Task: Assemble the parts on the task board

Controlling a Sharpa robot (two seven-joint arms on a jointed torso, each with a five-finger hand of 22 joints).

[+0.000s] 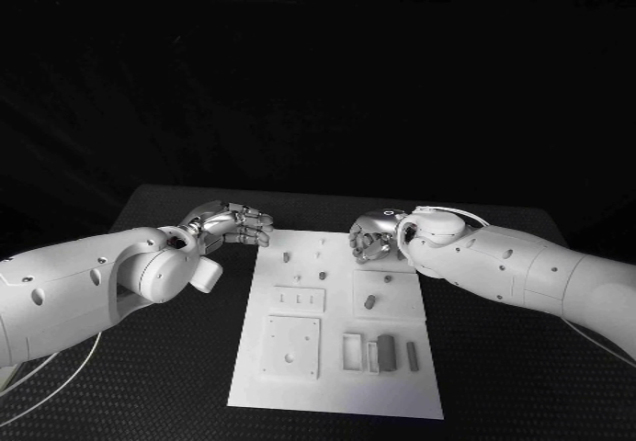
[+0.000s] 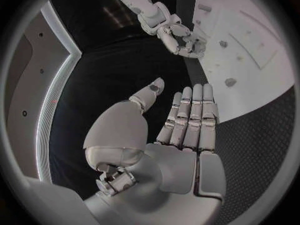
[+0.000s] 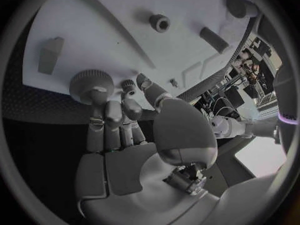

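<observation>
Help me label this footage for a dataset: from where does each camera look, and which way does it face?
Head view: on the head, looking down at the task board; both arms show.
Left wrist view: behind the left robot hand, fingers straight, facing the board's edge.
Right wrist view: behind the right robot hand, fingertips at a round knurled part.
The head and left wrist views share the right robot hand and the board.

- My worktop point(image 1: 159, 367) is black, with a fine woven texture.
- The task board point(image 1: 338, 390) is plain white.
- The parts point(image 1: 386, 352) on it are grey.
- My arms point(image 1: 530, 271) are white; my fingers point(image 2: 194, 116) are silver.
</observation>
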